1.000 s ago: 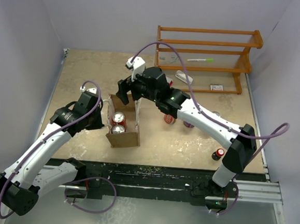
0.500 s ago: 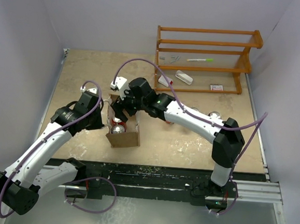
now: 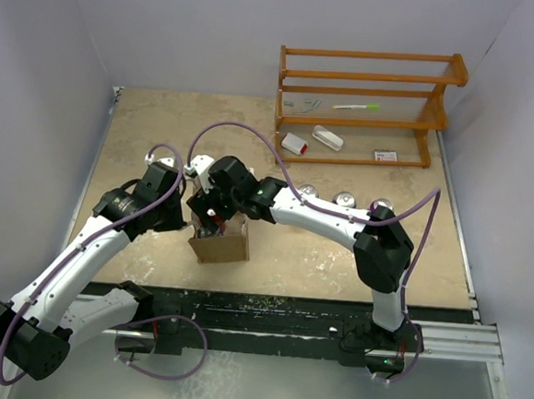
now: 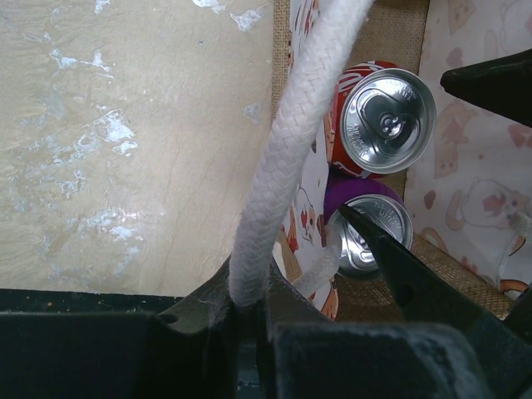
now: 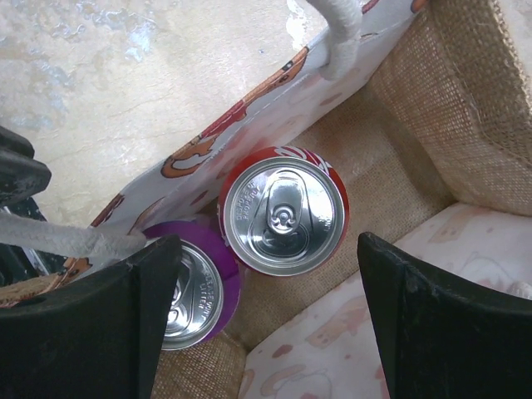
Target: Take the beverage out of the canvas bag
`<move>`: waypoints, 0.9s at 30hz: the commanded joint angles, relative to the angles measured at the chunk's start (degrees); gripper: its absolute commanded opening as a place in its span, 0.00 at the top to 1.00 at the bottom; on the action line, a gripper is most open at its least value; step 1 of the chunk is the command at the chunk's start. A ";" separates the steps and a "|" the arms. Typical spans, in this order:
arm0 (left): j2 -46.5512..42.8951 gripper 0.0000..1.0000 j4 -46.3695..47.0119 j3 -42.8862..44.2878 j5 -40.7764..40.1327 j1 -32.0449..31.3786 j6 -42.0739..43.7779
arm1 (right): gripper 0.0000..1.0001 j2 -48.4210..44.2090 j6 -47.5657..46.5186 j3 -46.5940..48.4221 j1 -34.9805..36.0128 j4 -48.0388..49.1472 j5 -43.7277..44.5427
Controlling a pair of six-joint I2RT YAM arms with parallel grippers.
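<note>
Right claw, a second ago raised above the tan-brown canvas bag, has dropped into its mouth and hangs wide open astride the red aluminium drink can, holding nothing; a purple can stands beside it. Left claw pinches the white rope handle, steadying the bag on the beige tabletop. Closing looks next.

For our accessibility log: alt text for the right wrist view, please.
Open right gripper poised over a red can standing in the canvas bag, one finger on each side of it. A purple can stands beside it, partly hidden by one finger; a white rope handle shows at the top.
</note>
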 commanded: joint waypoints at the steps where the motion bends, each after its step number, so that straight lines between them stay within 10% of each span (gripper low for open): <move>1: 0.14 1.00 -0.28 1.22 -0.46 -0.38 -0.77 | 0.13 0.98 3.08 1.98 0.20 -0.12 5.07; 17: -1.90 1.00 -0.45 1.08 -2.36 -0.39 -1.82 | 0.15 -9.13 10.94 -4.31 -0.07 4.91 3.50; 27: -2.07 1.00 -0.47 1.05 -2.52 -0.40 -1.91 | 0.22 -0.35 9.57 4.68 -0.07 0.50 6.36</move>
